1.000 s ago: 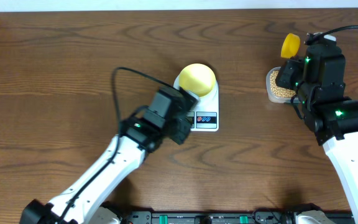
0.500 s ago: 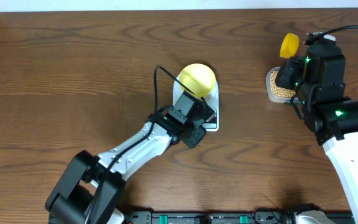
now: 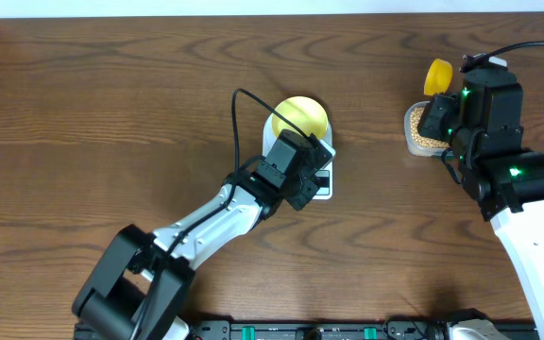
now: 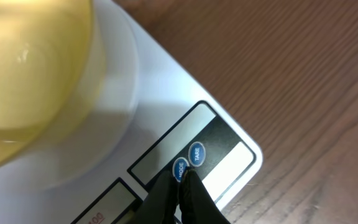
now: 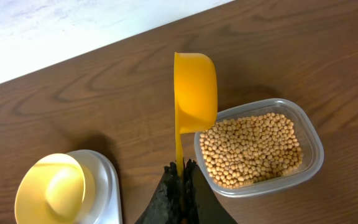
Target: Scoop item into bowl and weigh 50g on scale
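The pale yellow bowl (image 3: 299,117) stands on the round platform of the white scale (image 3: 322,151). It also shows in the left wrist view (image 4: 23,68) and the right wrist view (image 5: 51,186). My left gripper (image 4: 182,177) is shut and empty, its fingertips on the scale's (image 4: 166,106) blue buttons (image 4: 188,163). My right gripper (image 5: 182,171) is shut on the handle of a bright yellow scoop (image 5: 194,93), held empty above the table. The tan beans (image 5: 253,146) fill a clear tub (image 5: 312,140) beside the scoop, also seen from overhead (image 3: 423,135).
The dark wooden table (image 3: 111,113) stretches to the left of the scale. A pale wall edge (image 5: 55,31) runs behind the table in the right wrist view. The left arm's cable (image 3: 239,113) loops beside the bowl.
My left arm has shifted slightly right and down from the scale's left edge, its shut fingertips now over the buttons. My right gripper and scoop have barely moved.
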Controlling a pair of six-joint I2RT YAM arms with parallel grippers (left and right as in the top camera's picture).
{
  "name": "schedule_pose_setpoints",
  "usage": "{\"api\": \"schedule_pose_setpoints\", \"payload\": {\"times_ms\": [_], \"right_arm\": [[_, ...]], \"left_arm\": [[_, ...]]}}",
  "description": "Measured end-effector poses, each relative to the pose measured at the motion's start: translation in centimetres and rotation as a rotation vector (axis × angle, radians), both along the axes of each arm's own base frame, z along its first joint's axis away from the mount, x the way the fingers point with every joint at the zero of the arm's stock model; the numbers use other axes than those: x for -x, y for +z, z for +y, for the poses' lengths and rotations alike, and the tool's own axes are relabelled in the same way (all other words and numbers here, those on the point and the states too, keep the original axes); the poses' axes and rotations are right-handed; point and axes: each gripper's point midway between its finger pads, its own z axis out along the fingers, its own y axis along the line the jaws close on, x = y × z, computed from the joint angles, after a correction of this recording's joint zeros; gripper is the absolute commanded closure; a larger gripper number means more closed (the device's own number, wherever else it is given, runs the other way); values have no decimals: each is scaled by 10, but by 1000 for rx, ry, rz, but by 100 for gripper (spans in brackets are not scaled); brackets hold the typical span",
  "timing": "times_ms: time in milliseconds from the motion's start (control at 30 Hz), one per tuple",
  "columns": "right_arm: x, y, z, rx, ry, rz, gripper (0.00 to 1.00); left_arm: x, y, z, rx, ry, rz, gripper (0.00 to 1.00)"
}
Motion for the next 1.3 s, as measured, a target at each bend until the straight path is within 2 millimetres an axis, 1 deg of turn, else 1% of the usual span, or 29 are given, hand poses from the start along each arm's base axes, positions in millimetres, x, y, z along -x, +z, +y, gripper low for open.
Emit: {"api": "schedule_pose_setpoints", "payload": {"times_ms": [100, 200, 600, 700, 800, 1100, 1300], "right_arm": [[0, 0, 0, 0, 0, 0, 99], [0, 0, 0, 0, 0, 0, 99], [0, 0, 0, 0, 0, 0, 99], [0, 0, 0, 0, 0, 0, 99], [0, 0, 0, 0, 0, 0, 99], [0, 0, 0, 0, 0, 0, 99], [0, 0, 0, 0, 0, 0, 99]], "left_arm": [[2, -14, 2, -24, 1, 28, 93], [2, -21, 3, -37, 4, 39, 93], [-1, -21, 6, -52, 18, 25, 93], [-2, -24, 8, -61, 34, 28, 93], [-2, -31, 9, -67, 47, 45, 93], [-6, -30, 6, -54, 52, 29, 93], [-9, -31, 12, -79, 71, 16, 93]]}}
